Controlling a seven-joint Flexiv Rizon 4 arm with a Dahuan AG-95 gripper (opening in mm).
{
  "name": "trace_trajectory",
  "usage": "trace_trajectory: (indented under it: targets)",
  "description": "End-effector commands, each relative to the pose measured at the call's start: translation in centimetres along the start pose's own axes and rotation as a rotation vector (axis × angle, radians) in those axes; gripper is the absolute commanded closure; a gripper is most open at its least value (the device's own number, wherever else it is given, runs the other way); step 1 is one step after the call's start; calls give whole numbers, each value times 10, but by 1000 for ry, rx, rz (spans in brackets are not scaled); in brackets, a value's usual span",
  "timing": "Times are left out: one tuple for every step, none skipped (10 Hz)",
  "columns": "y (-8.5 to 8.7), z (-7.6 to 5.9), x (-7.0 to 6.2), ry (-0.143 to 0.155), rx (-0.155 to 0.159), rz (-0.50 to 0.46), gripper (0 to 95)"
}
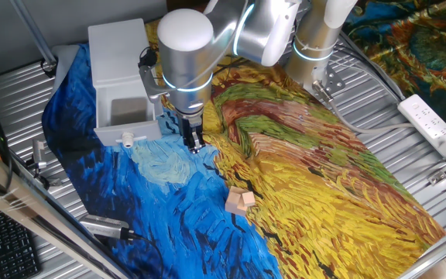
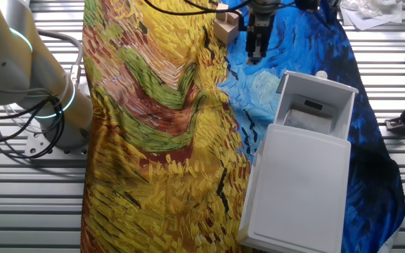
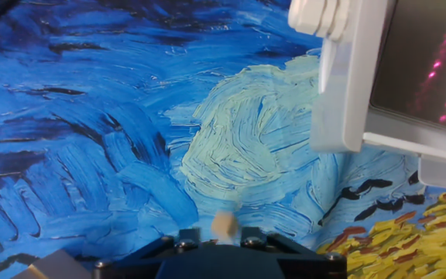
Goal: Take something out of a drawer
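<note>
The drawer (image 1: 130,133) is a pale grey tray with a tiny knob (image 1: 128,140), pulled out of its boxy grey unit (image 1: 117,43). It looks empty inside. It also shows in the other fixed view (image 2: 329,91) and at the top right of the hand view (image 3: 339,85). My gripper (image 1: 196,146) hangs just right of the drawer's front, low over the blue part of the cloth, and also shows in the other fixed view (image 2: 256,50). Its fingers stand close together. In the hand view a small blurred tan piece (image 3: 224,225) sits between them.
Pale wooden blocks (image 1: 239,201) lie on the painted cloth (image 1: 324,178) in front of the gripper. A white power strip (image 1: 433,124) lies at the right edge. A metal tool (image 1: 107,229) and a keyboard (image 1: 6,248) are at the front left.
</note>
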State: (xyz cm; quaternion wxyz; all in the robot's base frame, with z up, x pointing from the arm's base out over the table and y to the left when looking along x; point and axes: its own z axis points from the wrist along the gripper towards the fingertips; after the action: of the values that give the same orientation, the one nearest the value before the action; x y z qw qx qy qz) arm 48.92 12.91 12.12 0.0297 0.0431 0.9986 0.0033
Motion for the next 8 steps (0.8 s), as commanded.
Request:
trace_trajectory:
  targets:
    - [-1,1,-1,-11,3,-2,380]
    - [-1,1,-1,-13,3,-3,380]
    - [0,1,-1,-14,3,-4,380]
    - [0,1,-1,-15,3,-4,380]
    - [0,0,-1,-16,4,-6,380]
    - [1,0,-2,-20,6,-10,380]
    - [4,-5,-4,-23,7,-14,380]
    - [4,-5,-4,-23,7,-14,380]
